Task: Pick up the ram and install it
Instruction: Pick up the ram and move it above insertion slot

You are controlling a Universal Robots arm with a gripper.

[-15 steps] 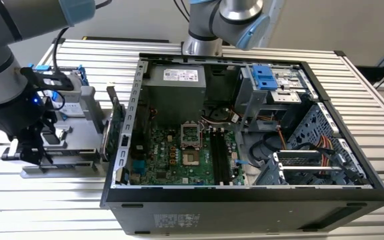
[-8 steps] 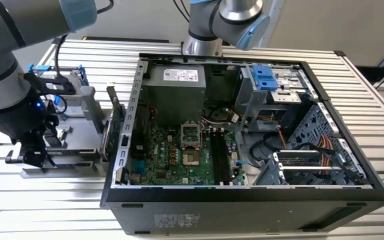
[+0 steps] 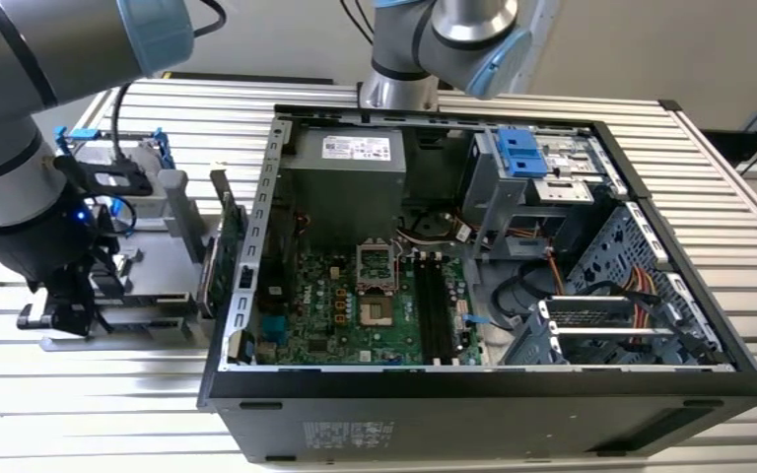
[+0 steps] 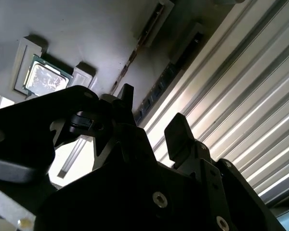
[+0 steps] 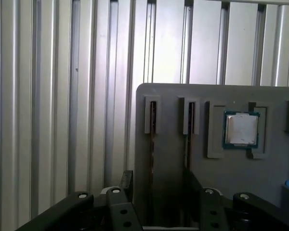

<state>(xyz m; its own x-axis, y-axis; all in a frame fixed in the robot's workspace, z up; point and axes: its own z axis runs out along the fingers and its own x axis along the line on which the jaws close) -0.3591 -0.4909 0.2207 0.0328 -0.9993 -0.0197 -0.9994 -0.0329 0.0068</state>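
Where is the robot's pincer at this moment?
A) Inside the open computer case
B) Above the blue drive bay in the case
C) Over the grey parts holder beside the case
C: in the exterior view the pincer hangs over the grey parts holder, at the exterior view's left of the computer case. The first wrist view looks onto that holder's slots and its processor chip.

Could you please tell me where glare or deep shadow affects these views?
Second wrist view: the end effector is a dark silhouette against glaring slats. First wrist view: the processor lid glints; the tray is shadowed near the end effector. Exterior view: even light, case interior dimmer.
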